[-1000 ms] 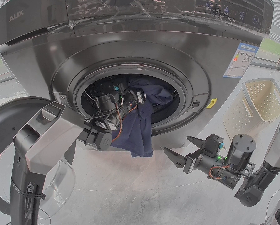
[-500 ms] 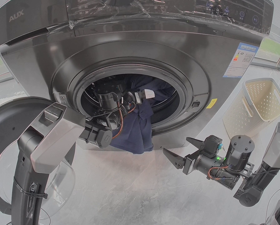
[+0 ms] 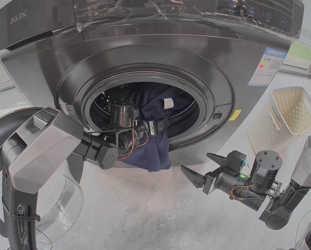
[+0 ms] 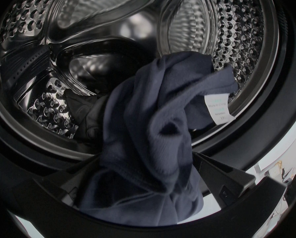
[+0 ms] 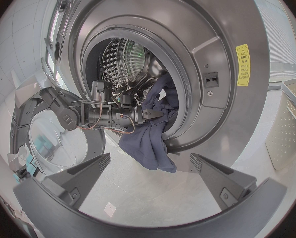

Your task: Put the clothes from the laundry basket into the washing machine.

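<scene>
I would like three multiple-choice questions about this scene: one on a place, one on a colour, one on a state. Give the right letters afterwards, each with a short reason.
1. Where is the navy garment?
A. On top of the machine
B. Draped over the lower rim of the washing machine opening, partly inside, partly hanging outside
C. Folded on a shelf

2. What colour is the laundry basket?
A. Cream
B. Red
C. Black

3. How is the right gripper?
A. Shut on the garment
B. Shut on a sock
C. Open, holding nothing

Answers:
1 B: the cloth hangs over the rim and runs into the drum.
2 A: its perforated walls are cream.
3 C: its fingers stand apart with nothing between them.
</scene>
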Controlling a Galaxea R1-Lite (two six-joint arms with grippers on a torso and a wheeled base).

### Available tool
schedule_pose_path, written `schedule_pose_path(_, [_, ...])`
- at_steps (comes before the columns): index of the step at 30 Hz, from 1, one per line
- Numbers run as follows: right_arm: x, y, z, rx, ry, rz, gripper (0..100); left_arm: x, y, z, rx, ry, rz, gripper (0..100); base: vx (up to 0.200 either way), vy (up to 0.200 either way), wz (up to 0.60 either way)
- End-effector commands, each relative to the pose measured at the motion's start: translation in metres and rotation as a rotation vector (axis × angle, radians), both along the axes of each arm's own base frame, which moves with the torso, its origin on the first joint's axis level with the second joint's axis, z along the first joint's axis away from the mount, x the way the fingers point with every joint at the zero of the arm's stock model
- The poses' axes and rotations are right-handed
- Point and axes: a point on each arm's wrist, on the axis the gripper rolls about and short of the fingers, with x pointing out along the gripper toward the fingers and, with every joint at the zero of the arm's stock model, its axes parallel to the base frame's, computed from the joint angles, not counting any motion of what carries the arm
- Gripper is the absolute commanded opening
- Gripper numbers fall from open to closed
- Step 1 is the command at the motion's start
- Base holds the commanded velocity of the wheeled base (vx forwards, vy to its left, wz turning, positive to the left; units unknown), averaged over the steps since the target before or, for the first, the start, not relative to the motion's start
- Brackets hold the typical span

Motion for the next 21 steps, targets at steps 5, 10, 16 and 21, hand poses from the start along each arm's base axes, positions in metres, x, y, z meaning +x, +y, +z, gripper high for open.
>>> schedule_pose_path(5, [0.0, 0.001, -0.001, -0.002, 0.002, 0.003, 100, -0.006, 0.004, -0.006, 0.073, 0.057, -0.008, 100, 0.0, 0.0, 0.0])
schedule_pose_path(10, [-0.001, 0.002, -0.001, -0.001, 0.001, 0.006, 100, -0.002, 0.005, -0.014, 0.091, 0.066, -0.01, 0, 0.0, 0.0, 0.0])
schedule_pose_path(16, [0.0, 0.002, -0.001, -0.001, 0.001, 0.006, 100, -0.001, 0.002, -0.014, 0.085, 0.055, -0.019, 0, 0.0, 0.0, 0.0])
schedule_pose_path(21, [0.0, 0.002, -0.001, -0.001, 0.001, 0.006, 100, 0.01, -0.006, 0.006, 0.012, -0.02, -0.019, 0, 0.0, 0.0, 0.0])
